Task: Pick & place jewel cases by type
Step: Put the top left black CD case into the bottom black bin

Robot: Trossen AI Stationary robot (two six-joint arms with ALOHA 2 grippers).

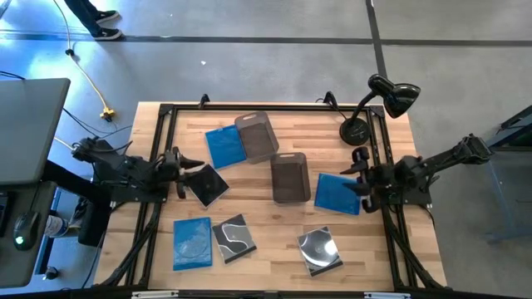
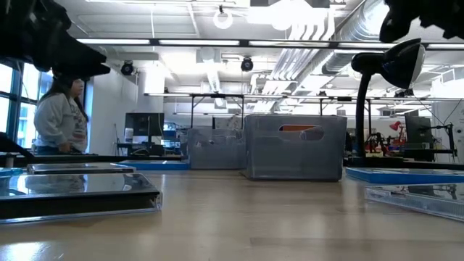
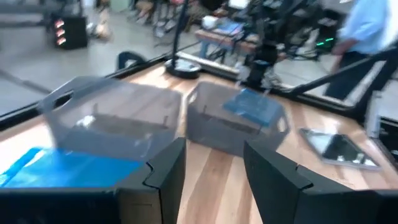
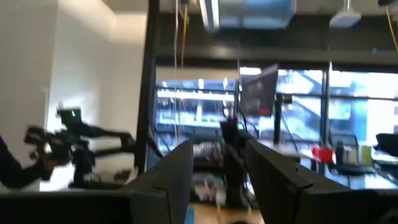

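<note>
A: Where the table's (image 1: pixel 283 249) far right corner lies, what is seen?

B: A black desk lamp (image 1: pixel 378 104) is seen there, its round base just behind the right gripper (image 1: pixel 359 176). A dark frame (image 1: pixel 166 112) is run round the table's edges. In the low view, a person (image 2: pixel 61 119) is seen in the room beyond.

A: And the tubs?

B: Two grey tubs are placed mid-table: the far tub (image 1: pixel 256 137) and the near tub (image 1: pixel 289 177), close together. Nothing can be made out inside either from above.

A: Where are the cases found?

B: A blue case (image 1: pixel 224 147) is laid touching the far tub's left side. A second blue case (image 1: pixel 339 193) is laid right of the near tub. At the front, a third blue case (image 1: pixel 192 242), a black-and-grey case (image 1: pixel 234 237) beside it and a silver case (image 1: pixel 319 250) are set flat.

A: And the grippers?

B: A dark case (image 1: pixel 205 183) is seen below the left gripper's (image 1: pixel 177 173) tips; it is not clamped, and in the wrist view the fingers (image 3: pixel 168 174) are seen apart. The right gripper is held high above the second blue case's right edge, its fingers (image 4: pixel 177 171) parted; nothing is gripped.
</note>
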